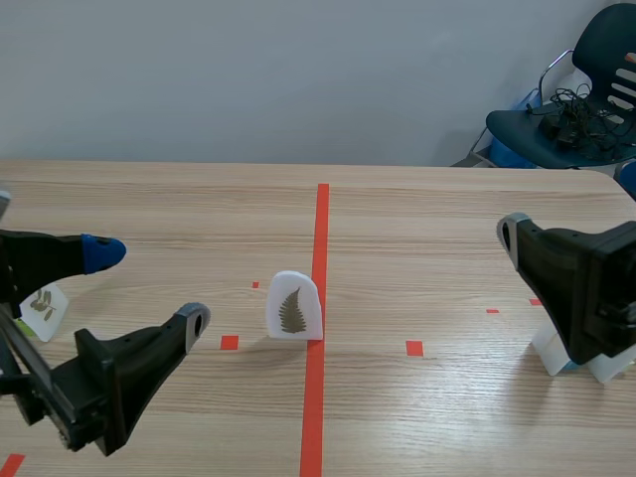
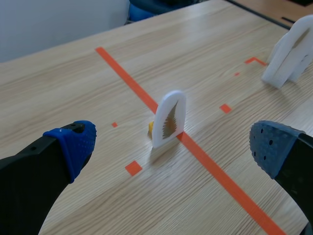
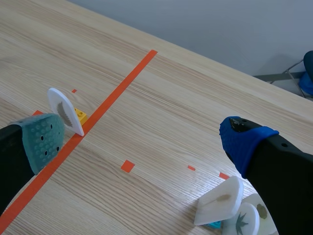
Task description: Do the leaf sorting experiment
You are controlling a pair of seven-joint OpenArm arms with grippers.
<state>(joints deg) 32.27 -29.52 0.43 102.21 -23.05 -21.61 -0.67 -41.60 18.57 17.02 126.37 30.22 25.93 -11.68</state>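
Note:
A white arch-shaped card with a fern leaf [image 1: 293, 307] stands upright on the red centre tape line. In the left wrist view this fern card [image 2: 168, 119] is ahead of my open left gripper [image 2: 171, 134], with a small yellow block [image 2: 151, 128] at its base. My left gripper [image 1: 149, 288] is raised well above the table to the card's left, nothing between its fingers. My right gripper [image 3: 142, 139] is open and empty too; the fern card [image 3: 63, 109] and yellow block [image 3: 80, 116] lie ahead near its grey-green pad. In the scene view my right gripper [image 1: 527, 248] is at the right edge.
Another leaf card [image 1: 42, 308] stands at the far left behind my left arm. A group of white leaf cards [image 1: 561, 353] stands by my right gripper, seen as leaf cards [image 3: 220, 199] beside its blue pad. A dark chair [image 1: 576, 99] with cables stands beyond the table.

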